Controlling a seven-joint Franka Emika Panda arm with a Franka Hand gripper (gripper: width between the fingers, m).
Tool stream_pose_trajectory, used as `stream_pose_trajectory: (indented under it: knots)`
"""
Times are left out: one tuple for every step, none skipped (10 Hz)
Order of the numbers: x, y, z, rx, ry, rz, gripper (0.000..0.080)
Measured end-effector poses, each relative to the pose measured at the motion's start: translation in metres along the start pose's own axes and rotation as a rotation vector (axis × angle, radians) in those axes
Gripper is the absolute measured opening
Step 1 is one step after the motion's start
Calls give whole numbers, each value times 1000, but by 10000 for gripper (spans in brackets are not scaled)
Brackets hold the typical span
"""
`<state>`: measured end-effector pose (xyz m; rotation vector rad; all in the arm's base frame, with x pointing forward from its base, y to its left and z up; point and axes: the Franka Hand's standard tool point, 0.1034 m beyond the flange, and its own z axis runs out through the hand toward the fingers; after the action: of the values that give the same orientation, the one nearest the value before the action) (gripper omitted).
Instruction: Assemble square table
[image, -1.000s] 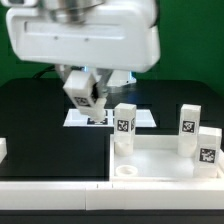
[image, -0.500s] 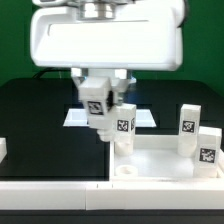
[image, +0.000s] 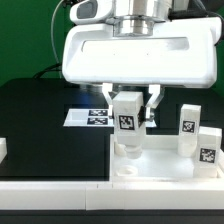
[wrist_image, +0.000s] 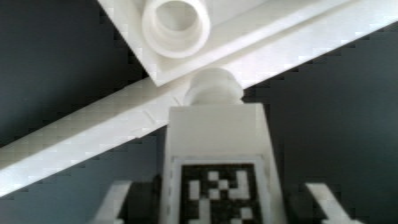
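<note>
The pincer (image: 128, 118) grips an upright leg (image: 127, 122), long axis vertical, directly above the tabletop's corner hole (image: 127, 171).

a broad white rounded housing is seen across the arm's end, glossy and smooth-edged. a silvery cylindrical joint with a dark band is mounted above it. the claw (image: 128, 118) is formed of two slim light-coloured fingers beneath.

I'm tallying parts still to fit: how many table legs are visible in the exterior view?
3. One leg is held between the fingers above the table top; two legs stand on its right in the exterior view. Others may be hidden behind the arm.
</note>
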<state>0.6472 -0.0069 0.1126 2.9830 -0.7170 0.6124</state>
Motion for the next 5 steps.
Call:
stream_pose_trajectory:
  knots:
    - [-3, 13, 2, -10, 33, -10, 281]
    - [-5, 14, -3, -18, 46, -26, 281]
    - [-7, 5, -8, -14, 91, -55, 281]
    - [-13, -1, -5, -24, 125, -91, 281]
    - [-14, 3, -3, -37, 116, -97, 281]
